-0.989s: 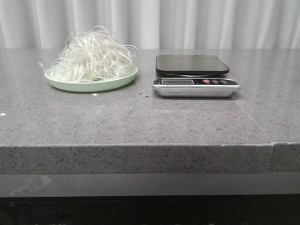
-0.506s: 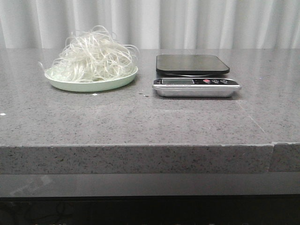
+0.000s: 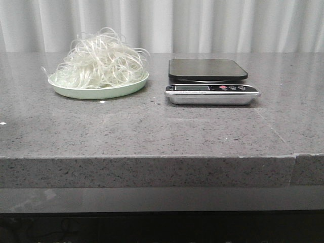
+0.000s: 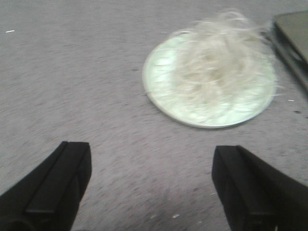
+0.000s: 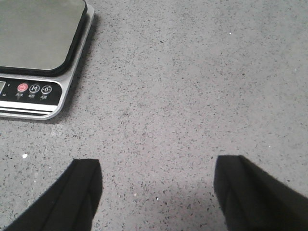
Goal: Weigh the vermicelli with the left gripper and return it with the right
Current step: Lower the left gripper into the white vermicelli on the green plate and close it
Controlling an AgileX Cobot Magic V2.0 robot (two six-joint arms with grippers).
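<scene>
The vermicelli (image 3: pixel 101 61), a fluffy tangle of thin white strands, lies heaped on a pale green plate (image 3: pixel 126 89) at the back left of the grey table. A silver kitchen scale with a black platform (image 3: pixel 207 69) stands just right of the plate, nothing on it. Neither arm shows in the front view. In the left wrist view my left gripper (image 4: pixel 151 166) is open and empty above bare table, short of the plate (image 4: pixel 163 103) and the vermicelli (image 4: pixel 224 57). My right gripper (image 5: pixel 156 180) is open and empty over bare table, beside the scale (image 5: pixel 38 33).
The scale's button panel (image 5: pixel 33 90) faces the front. The table's front edge (image 3: pixel 152 158) runs across the front view, with a seam at the right. A white curtain hangs behind the table. A few small white crumbs lie on the table.
Nothing has visibly changed in the front view; the vermicelli, the plate and the scale stay where they were.
</scene>
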